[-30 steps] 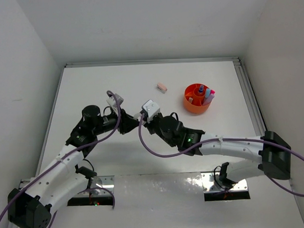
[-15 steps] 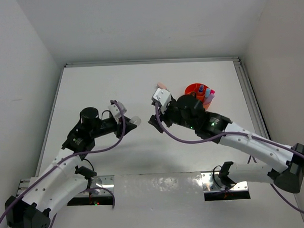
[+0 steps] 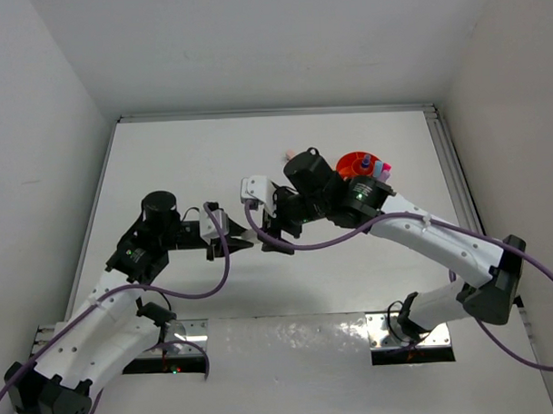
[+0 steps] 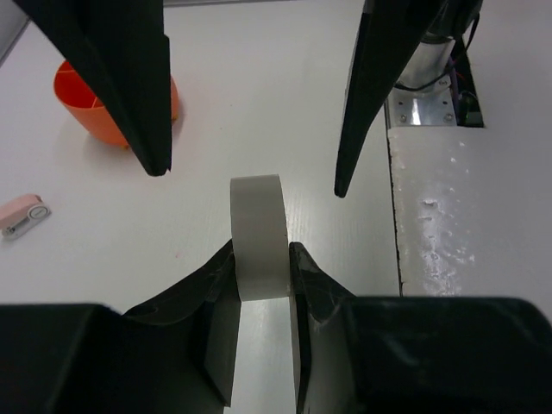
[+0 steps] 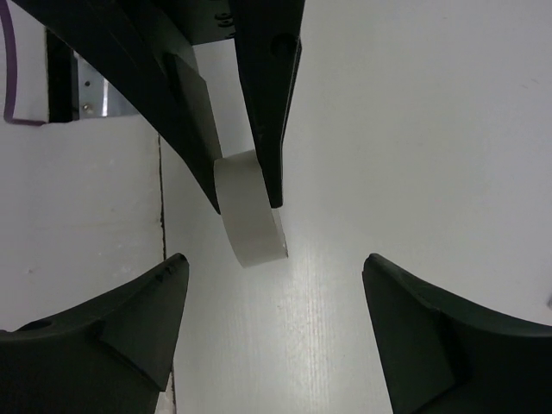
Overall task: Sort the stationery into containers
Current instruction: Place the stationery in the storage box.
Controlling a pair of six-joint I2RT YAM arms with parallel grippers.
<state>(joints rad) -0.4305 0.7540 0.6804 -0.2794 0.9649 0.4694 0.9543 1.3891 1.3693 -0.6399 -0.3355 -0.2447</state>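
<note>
Left fingers [image 4: 216,285] are closed on the tape ring [image 4: 257,228], gripping its flat sides and holding it upright over the middle of the counter [image 4: 259,86]. Right fingers [image 5: 138,319] are spread wide, tips on either side of the ring's far edge and not touching it; probably a handover. The orange tub [image 4: 78,108] at far right holds a pink marker [image 3: 382,172] and other small items. One pink mini stapler lies on the counter near the tub. Judgement: mostly sorted; ring and stapler remain.

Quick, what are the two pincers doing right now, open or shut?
Left pincer: closed, holding the tape ring.
Right pincer: open, holding nothing.
</note>
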